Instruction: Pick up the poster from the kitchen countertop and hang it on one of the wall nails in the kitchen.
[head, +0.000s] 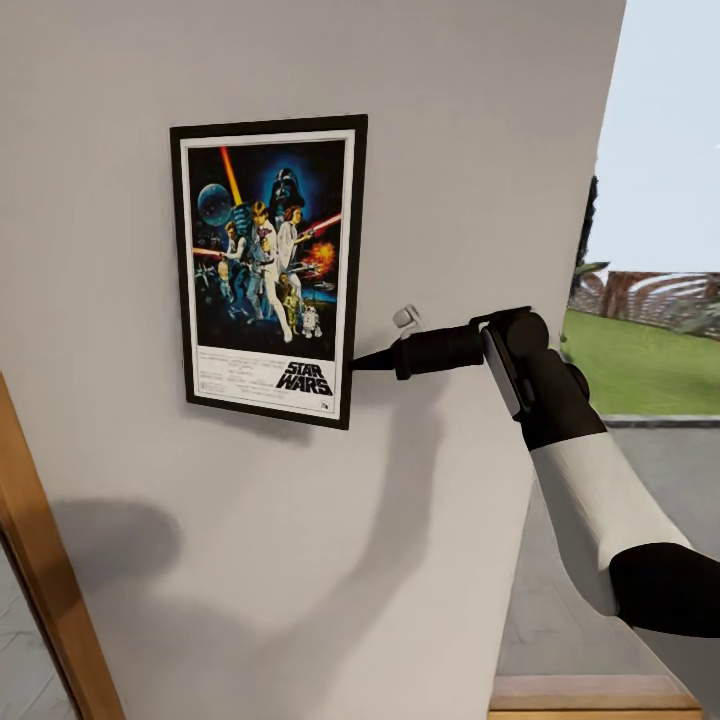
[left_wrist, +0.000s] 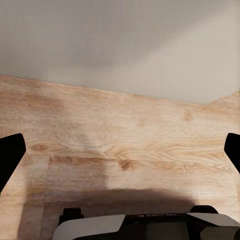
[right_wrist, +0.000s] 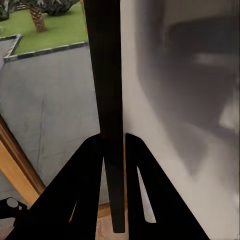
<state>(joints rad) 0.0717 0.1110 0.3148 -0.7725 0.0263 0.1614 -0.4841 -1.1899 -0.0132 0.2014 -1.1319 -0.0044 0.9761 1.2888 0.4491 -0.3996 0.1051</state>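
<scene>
The Star Wars poster (head: 268, 268) stands upright and a little off the light-grey wall (head: 450, 150), black frame and white border facing me. My right gripper (head: 358, 364) reaches in from the right and is shut on the frame's lower right edge. In the right wrist view the frame edge (right_wrist: 107, 75) runs as a thin black bar between the two closed fingers of that gripper (right_wrist: 114, 147). My left gripper (left_wrist: 120, 152) is open, its fingertips (left_wrist: 10, 152) wide apart over a wooden floor (left_wrist: 125, 140). A wall nail shows just right of the poster and the kitchen countertop is out of view.
A wooden door frame (head: 45, 570) slants up at the lower left. The wall ends at the right, where paving (head: 660, 470), grass (head: 640, 365) and sky lie beyond. A wooden ledge (head: 590, 700) sits at the bottom right.
</scene>
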